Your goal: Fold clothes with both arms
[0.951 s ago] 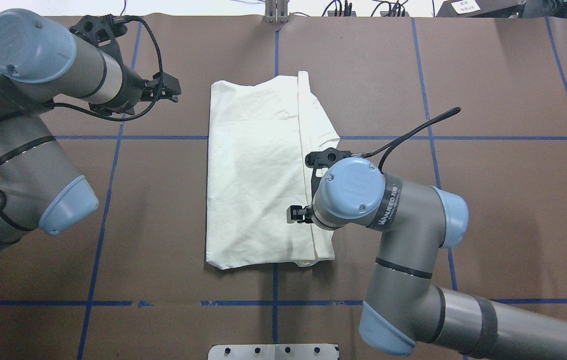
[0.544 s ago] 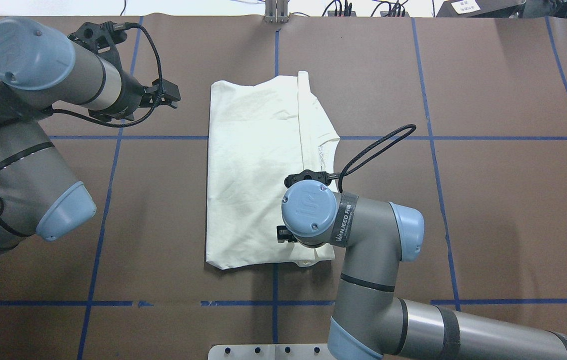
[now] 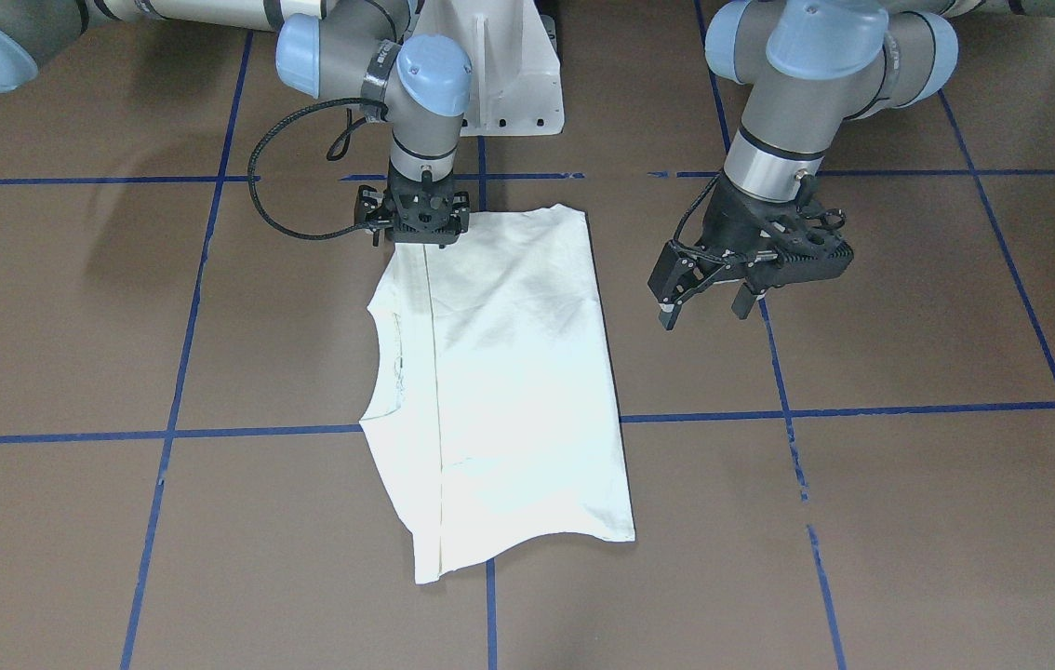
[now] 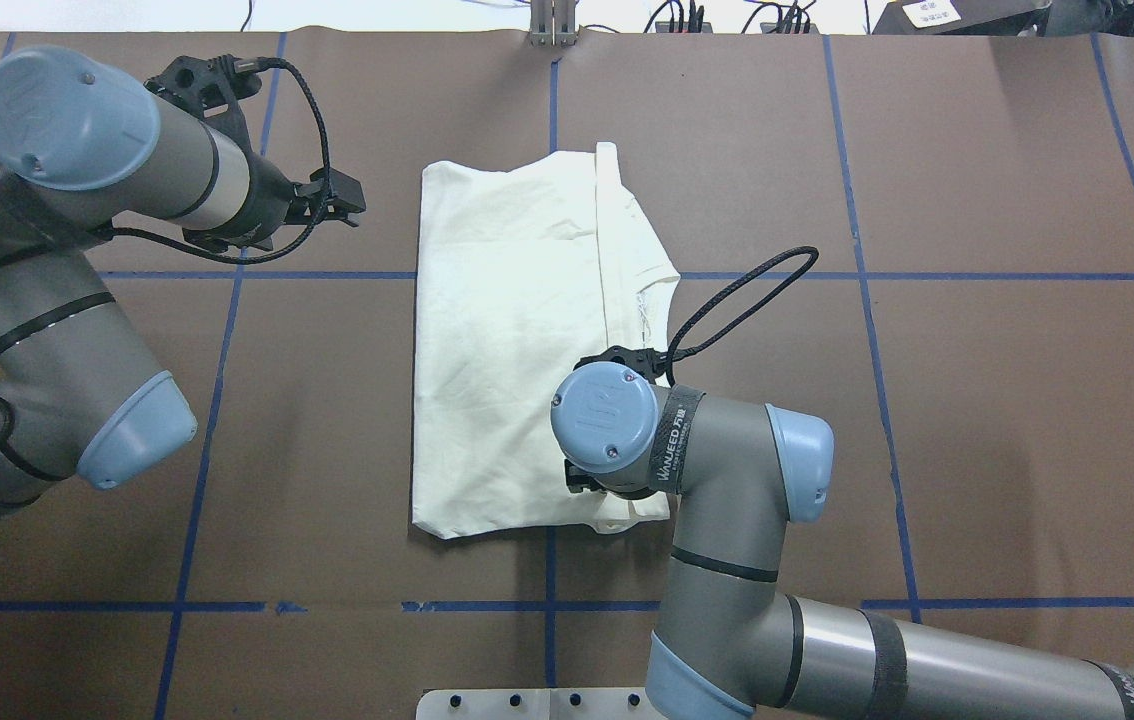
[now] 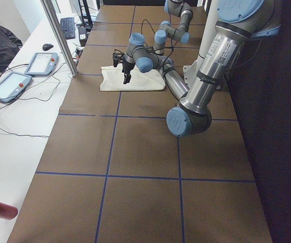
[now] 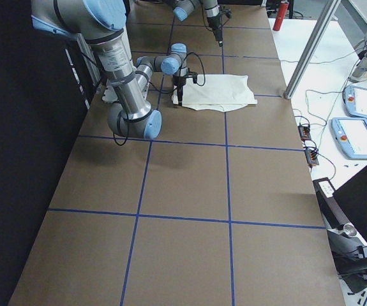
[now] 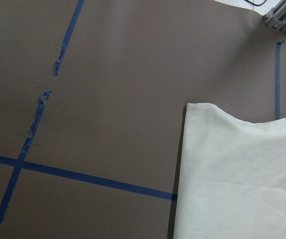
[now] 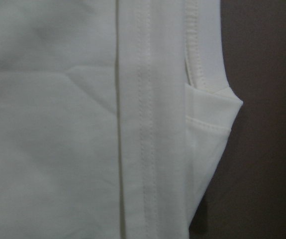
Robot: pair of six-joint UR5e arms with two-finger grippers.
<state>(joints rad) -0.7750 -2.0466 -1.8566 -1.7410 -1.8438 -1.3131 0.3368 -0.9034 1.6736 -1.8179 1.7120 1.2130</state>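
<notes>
Shirt: the cream-white shirt [image 4: 512, 340] lies plain side up at the middle of the table, already narrowed into a long strip. One end is near the robot and the other points away from it.
Fold so far: a flap is laid over along the robot's right side, its straight edge running the strip's length. The neckline curves out past it on that side, which suggests the sides are tucked in so the strip can be halved end to end.
Right gripper: the right gripper [image 3: 416, 239] points straight down on the near corner of the strip, where the flap's edge meets the hem. Whether the jaws are clamped on cloth or merely resting there cannot be told. Its wrist camera shows plain cloth, the stitched flap, a small corner and bare table.
Left gripper: the left gripper [image 3: 706, 305] hangs above bare table just off the shirt's other long edge, jaws spread and holding nothing. It is apparently parked clear so the cloth is free.
Step in hand: probably taking the near end for the crosswise fold. The left gripper looks to need the matching near corner, so that both rise level and the flap does not slide open.
Table: the brown-covered table [image 4: 977, 400] is gridded with blue tape lines [image 4: 327, 275], one of which passes under the strip.
</notes>
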